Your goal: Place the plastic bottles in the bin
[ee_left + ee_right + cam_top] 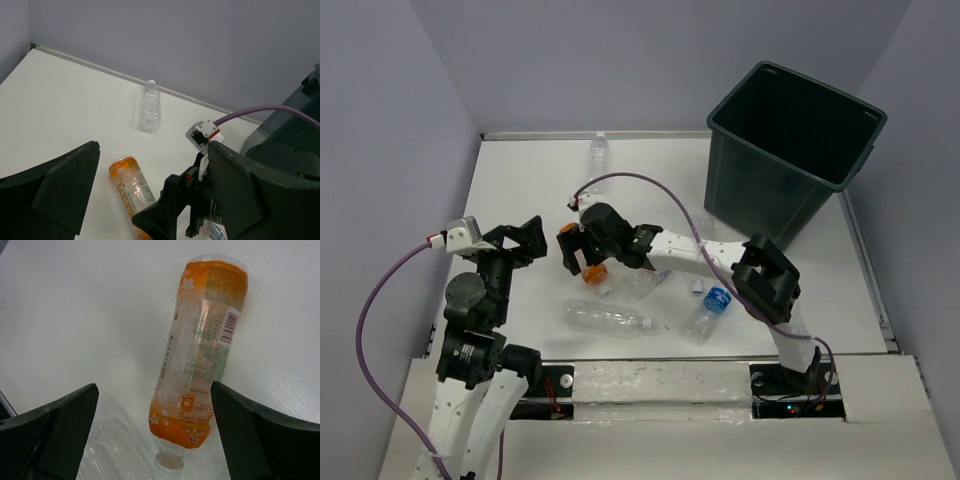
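Nothing looks binned yet: the bin (pixel 790 150), at the far right corner of the desk (pixel 520 180), seems empty inside. Plastic bottles (pixel 605 318) lie toward the near edge, one by the far edge. The right pincer (pixel 153 385), wide, hovers over the orange bottle (pixel 200 365). The left pincer (pixel 154 145), wide, holds nothing.

White tabletop (pixel 520 180) within plain pale lilac-grey walls (pixel 620 60), evenly lit.

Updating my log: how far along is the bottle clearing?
Done: nothing visible; no bottle shows in the bin. In hand: the right gripper hangs open over the orange-label bottle. Remaining: at least that one, the far clear bottle, the blue-label bottle, the near clear bottle.
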Robot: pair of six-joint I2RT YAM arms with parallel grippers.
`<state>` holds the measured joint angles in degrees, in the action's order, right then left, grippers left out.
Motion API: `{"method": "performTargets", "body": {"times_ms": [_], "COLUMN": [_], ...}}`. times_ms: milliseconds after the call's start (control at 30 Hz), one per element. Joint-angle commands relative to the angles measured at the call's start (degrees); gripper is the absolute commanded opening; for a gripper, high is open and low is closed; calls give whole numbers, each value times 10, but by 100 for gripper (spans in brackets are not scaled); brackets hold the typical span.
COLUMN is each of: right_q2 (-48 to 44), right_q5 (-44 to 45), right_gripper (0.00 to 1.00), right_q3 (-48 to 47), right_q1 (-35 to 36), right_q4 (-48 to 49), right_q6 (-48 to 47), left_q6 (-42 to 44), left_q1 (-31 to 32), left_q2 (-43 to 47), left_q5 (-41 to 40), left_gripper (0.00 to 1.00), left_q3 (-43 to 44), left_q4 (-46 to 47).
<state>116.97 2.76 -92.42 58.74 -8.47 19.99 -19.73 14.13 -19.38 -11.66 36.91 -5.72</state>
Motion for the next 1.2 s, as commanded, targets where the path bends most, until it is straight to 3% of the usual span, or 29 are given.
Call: {"method": "performTargets", "body": {"times_ms": [0, 133, 433, 533, 567, 600, 667, 800, 933, 1167], "right_q2": [33, 80, 149, 162, 164, 164, 158, 101, -24, -213], "right_q5": [44, 91, 149, 165, 165, 170, 174, 191, 235, 274], "right_gripper": [100, 100, 90, 64, 64, 53, 50, 45, 42, 41], "right_q3": [-60, -87, -140, -166, -173, -187, -199, -199, -151, -108], "right_q1": [21, 26, 26, 26, 26, 26, 26, 26, 21, -85], "right_q4": [-32, -50, -73, -70, -68, -64, -47, -2, 38, 46], "right_q6": [-14, -14, -29, -30, -31, -33, -40, -80, -134, -242], "left_q6": [-4, -6, -5, -6, -6, -7, -7, -4, -3, -4], "left_q1": [0, 5, 8, 9, 9, 9, 9, 9, 10, 10], "left_q2": [7, 8, 10, 8, 8, 7, 6, 1, 0, -9], "left_q5": [-14, -21, -21, -19, -19, -19, -20, -20, -21, -15], "left_gripper": [99, 99, 99, 99, 99, 99, 99, 99, 99, 99], "left_q3": [22, 23, 23, 22, 23, 23, 23, 22, 21, 21], "left_q4": [16, 14, 13, 14, 14, 14, 14, 14, 14, 18]}}
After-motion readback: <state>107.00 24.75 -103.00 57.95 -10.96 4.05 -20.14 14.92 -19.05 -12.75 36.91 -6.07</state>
